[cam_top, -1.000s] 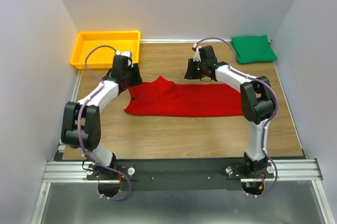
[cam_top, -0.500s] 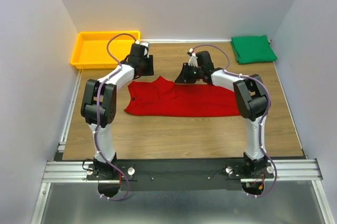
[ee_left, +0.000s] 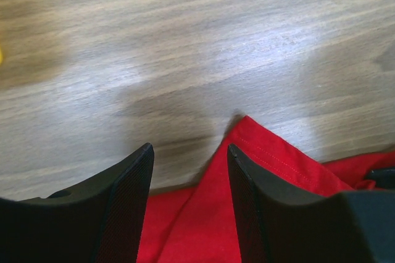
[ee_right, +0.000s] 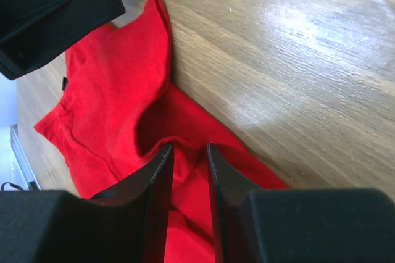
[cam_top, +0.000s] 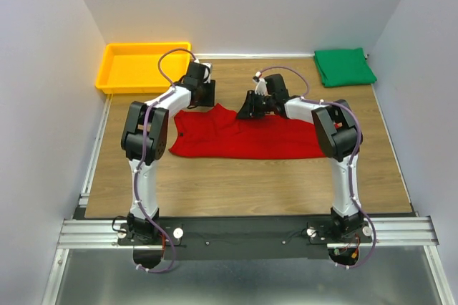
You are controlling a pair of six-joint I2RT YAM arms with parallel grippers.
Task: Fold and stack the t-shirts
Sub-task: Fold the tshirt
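**Fingers set at the red t-shirt (cam_top: 243, 139): one shirt folded, one unfinished, nothing stacked**

On the left gripper (ee_left: 190, 150) the fingers (ee_left: 126, 213) are held apart. Nothing is caught between them; only the bare table (ee_left: 185, 41) and the cloth's edge lie below. The tip of a sleeve (ee_left: 247, 128) is seen just beside the finger at 3 o'clock. On the right gripper (ee_right: 188, 149) the fingers (ee_right: 155, 201) are drawn almost together, and red cloth is seen in the narrow gap. Whether that cloth is clamped cannot be told.

From above, the red t-shirt is laid as a long band across the middle of the table. Its sleeve is pointed toward 12 o'clock near the band's 11 o'clock end, and both grippers are placed at that far edge. The shirt is judged to be only part-folded.

The green t-shirt (cam_top: 345, 66) is found at 1 o'clock on the table, well apart from the red one. It is already folded into a compact square.

What remains is judged to be:
- the sleeve being turned in;
- the band being folded down to a similar square;
- one shirt being laid on the other, since no stack has yet been made.

Counted:
- two t-shirts, one red and one green;
- one yellow tray (cam_top: 109, 69), at 10 o'clock;
- two grippers.
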